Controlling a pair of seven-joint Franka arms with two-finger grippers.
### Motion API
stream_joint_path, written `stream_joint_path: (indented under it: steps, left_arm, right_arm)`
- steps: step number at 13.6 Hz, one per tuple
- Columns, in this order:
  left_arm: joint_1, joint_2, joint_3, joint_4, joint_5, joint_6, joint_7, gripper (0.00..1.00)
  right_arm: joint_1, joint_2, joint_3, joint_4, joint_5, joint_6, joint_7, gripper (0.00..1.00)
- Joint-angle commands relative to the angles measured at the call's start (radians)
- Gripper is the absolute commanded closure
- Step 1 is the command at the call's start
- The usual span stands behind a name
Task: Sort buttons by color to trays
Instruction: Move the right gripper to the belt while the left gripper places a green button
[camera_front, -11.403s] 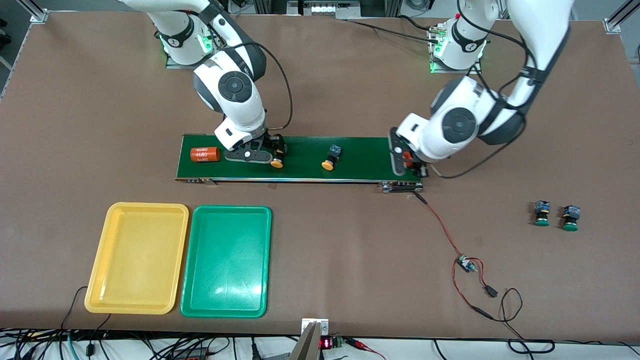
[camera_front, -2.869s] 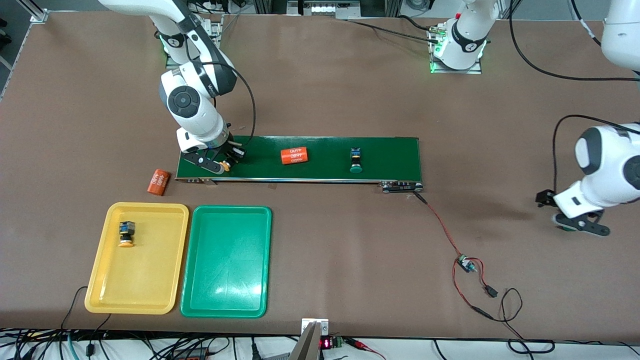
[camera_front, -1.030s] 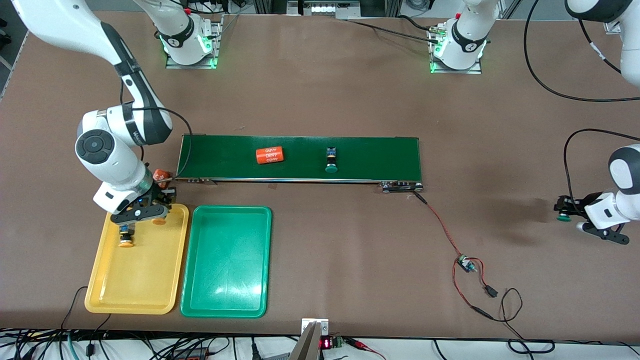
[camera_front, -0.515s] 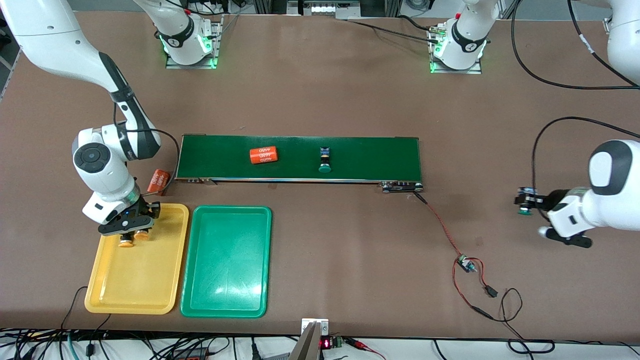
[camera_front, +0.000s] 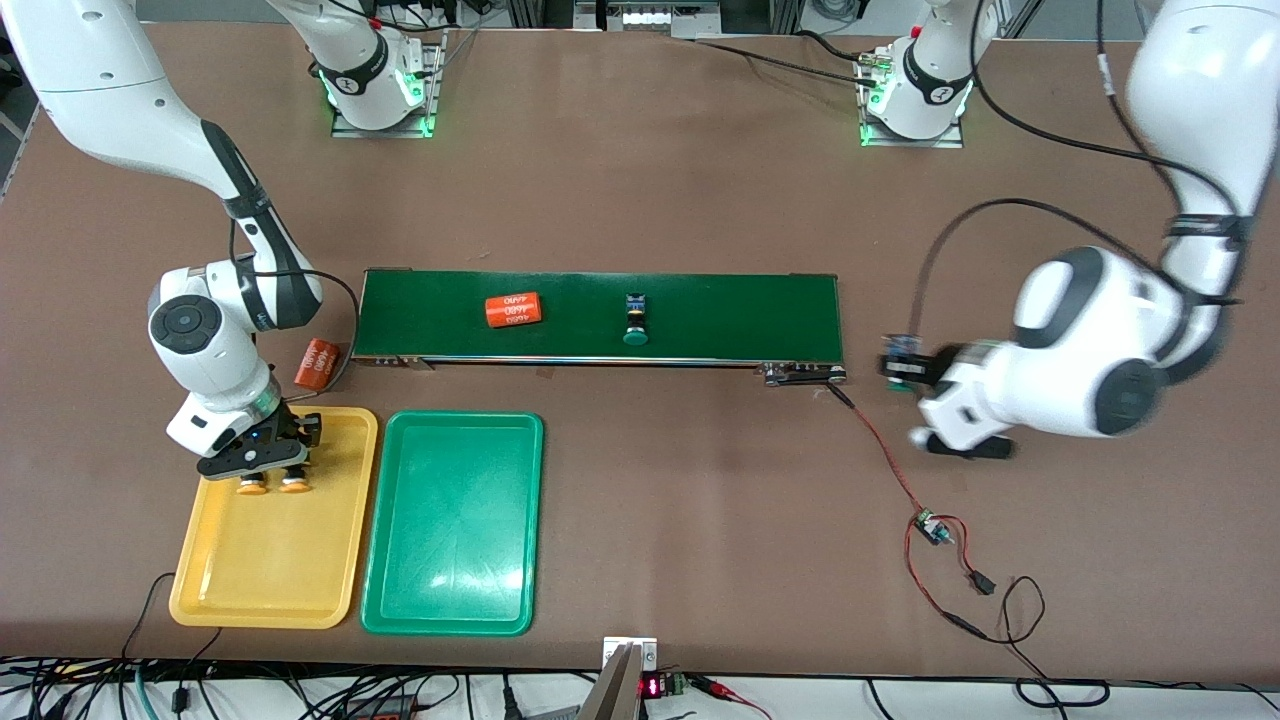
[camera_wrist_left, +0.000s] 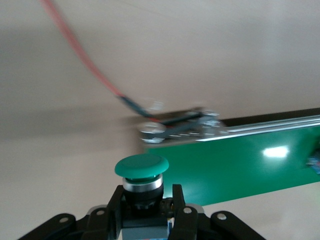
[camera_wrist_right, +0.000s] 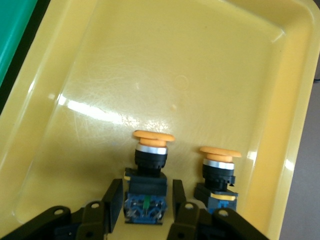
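Right pincer (camera_front: 268, 462), low in the yellow tray (camera_front: 262, 575), jaws parted around one of two orange buttons (camera_wrist_right: 149, 165) at the tray's edge nearest the belt (camera_front: 720, 310). Left pincer (camera_wrist_left: 142, 212) grips a green button (camera_wrist_left: 142, 172) over the desk (camera_front: 650, 190) past the belt's end.

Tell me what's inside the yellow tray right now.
Two orange-capped buttons lie side by side in the yellow tray, one between the right end effector's parted fingers. In the front view the end effector covers their bodies; only the caps show.
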Motion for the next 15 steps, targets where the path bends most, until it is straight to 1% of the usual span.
stream_joint_path:
  steps: [1,4,6,8,9,10,11,13,15]
  left_arm:
    - [-0.047,-0.02,-0.045,-0.12,-0.028,0.105,-0.085,0.79]
    - [-0.101,-0.023,-0.047,-0.235,-0.022,0.231,-0.095,0.78]
    - [-0.107,-0.024,-0.047,-0.325,-0.02,0.339,-0.097,0.77]
    - [-0.109,-0.032,-0.047,-0.35,-0.02,0.354,-0.098,0.72]
    - [-0.11,-0.036,-0.047,-0.352,-0.02,0.354,-0.097,0.54]
    - [-0.11,-0.038,-0.047,-0.346,-0.018,0.354,-0.083,0.01]
    - [-0.109,-0.046,-0.041,-0.336,-0.02,0.354,-0.079,0.0]
    - [-0.107,-0.09,-0.027,-0.332,-0.022,0.354,-0.077,0.0]
    - [-0.098,-0.169,-0.015,-0.321,-0.022,0.342,-0.08,0.0]
  right_arm:
    - [0.005,0.004,-0.003,0.015,0.001,0.01,0.006,0.01]
    - [0.016,-0.033,-0.002,0.004,0.004,-0.013,0.037,0.0]
    - [0.033,-0.073,0.009,0.002,0.004,-0.117,0.082,0.0]
    - [0.065,-0.131,0.012,-0.007,0.01,-0.218,0.158,0.0]
    - [0.08,-0.152,0.021,-0.008,0.05,-0.267,0.172,0.0]
    - [0.082,-0.18,0.047,-0.007,0.119,-0.335,0.175,0.0]
    - [0.085,-0.203,0.065,-0.007,0.169,-0.382,0.175,0.0]
    - [0.103,-0.249,0.075,-0.005,0.216,-0.465,0.178,0.0]
    - [0.106,-0.292,0.082,-0.005,0.289,-0.537,0.179,0.0]
